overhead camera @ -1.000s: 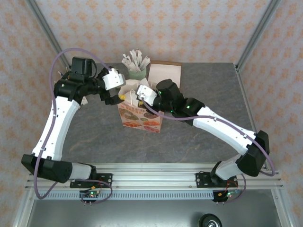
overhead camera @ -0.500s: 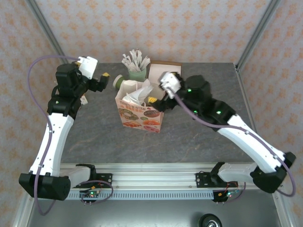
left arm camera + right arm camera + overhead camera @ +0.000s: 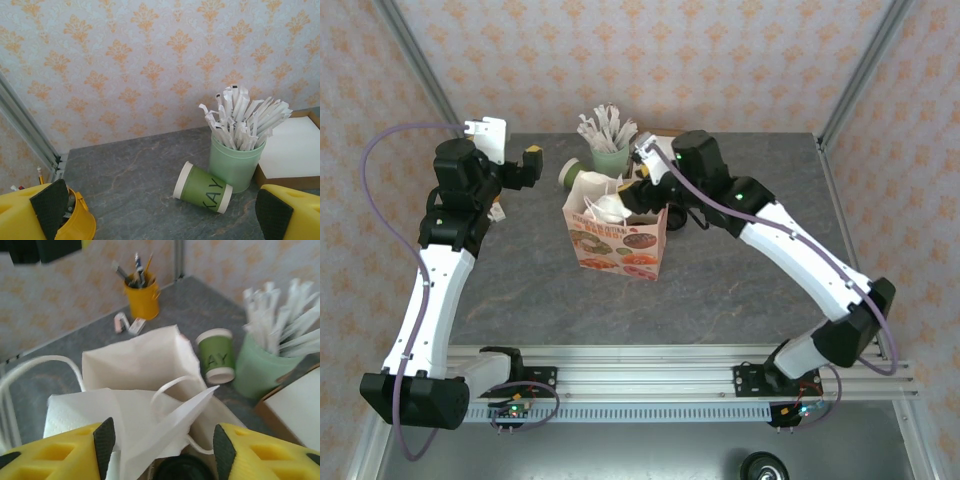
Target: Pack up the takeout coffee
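Observation:
The takeout coffee shows as a round black lid (image 3: pixel 182 471) at the bottom edge of the right wrist view, inside the printed paper bag (image 3: pixel 617 245); its green body is hidden. My right gripper (image 3: pixel 642 192) (image 3: pixel 165 445) hangs open over the bag's right rim, with white paper (image 3: pixel 150 405) and a handle loop between its fingers. My left gripper (image 3: pixel 525 168) (image 3: pixel 160 215) is open and empty at the back left, facing a lidless dark green cup (image 3: pixel 202 189) (image 3: pixel 570 172) lying on its side.
A pale green cup of wrapped sticks (image 3: pixel 610 148) (image 3: pixel 235 160) stands behind the bag, next to a flat brown box with a white top (image 3: pixel 295 150). A yellow pencil cup (image 3: pixel 141 297) and small erasers sit at the far left.
Only the left gripper has pulled away from the bag's mouth. The left one swung back and left. The right one went out to the right, then came back over the bag's right rim.

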### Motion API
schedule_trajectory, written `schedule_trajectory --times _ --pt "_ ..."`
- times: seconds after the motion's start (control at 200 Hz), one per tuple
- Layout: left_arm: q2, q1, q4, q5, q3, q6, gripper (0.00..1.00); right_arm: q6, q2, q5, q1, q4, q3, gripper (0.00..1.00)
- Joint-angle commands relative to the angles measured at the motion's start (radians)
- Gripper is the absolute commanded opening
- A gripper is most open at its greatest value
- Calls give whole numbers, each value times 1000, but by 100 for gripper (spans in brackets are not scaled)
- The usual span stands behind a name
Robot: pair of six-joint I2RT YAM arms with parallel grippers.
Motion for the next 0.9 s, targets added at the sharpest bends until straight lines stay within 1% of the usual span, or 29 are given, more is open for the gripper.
schedule_trajectory --times 0.0,0.02,0.035,0.075,0.14,0.245,0.31,0.36,0.39,0.42,0.475,0.515,0.54,0.626,0.656,0.676,0.681,0.726,0.741,0.786,0.836,0.896 --pt "-22 0 27 -11 0 -16 100 12 47 -161 2 -124 59 40" --pt "-22 0 27 -12 -3 -14 100 17 63 -158 4 -131 57 33" --pt "-21 0 27 -11 -4 -14 100 21 73 -142 7 -135 54 30" --pt "-17 0 23 -9 -6 -15 100 30 95 -95 15 -144 52 27" --pt "-7 0 15 7 -5 -23 100 36 132 31 27 -163 66 21" --pt "9 0 7 31 -1 -39 100 7 170 199 40 -226 122 20" --pt "14 0 12 6 -4 -49 100 -33 200 287 46 -319 194 21" --pt "16 0 21 -28 -6 -50 100 -58 208 320 47 -371 247 22" --pt "18 0 27 -55 -8 -52 100 -63 200 326 47 -376 267 25" --pt "17 0 36 -85 -10 -55 100 -60 182 321 44 -361 277 30" --pt "18 0 43 -143 -12 -58 100 -23 139 283 29 -305 275 42" --pt "18 0 46 -175 -12 -61 100 32 105 251 12 -251 261 55" --pt "19 0 46 -191 -12 -61 100 67 85 237 0 -218 245 62" --pt "25 0 44 -229 -9 -71 100 170 21 234 -24 -96 154 75" --pt "29 0 38 -245 -6 -79 100 219 4 245 -29 -60 118 81" --pt "32 0 34 -253 -4 -84 100 264 -5 244 -33 -43 97 87" --pt "33 0 32 -255 -4 -85 100 264 -5 244 -33 -43 97 87" --pt "41 0 19 -268 3 -96 100 336 -14 213 -35 -30 67 94" --pt "44 0 14 -271 6 -100 100 360 -15 198 -35 -29 59 99" --pt "50 1 3 -274 13 -109 100 457 -8 160 -35 -30 41 99" --pt "56 1 -3 -275 17 -118 100 597 12 150 -32 -56 40 99" --pt "59 1 1 -277 19 -126 100 718 55 151 -27 -124 76 99"
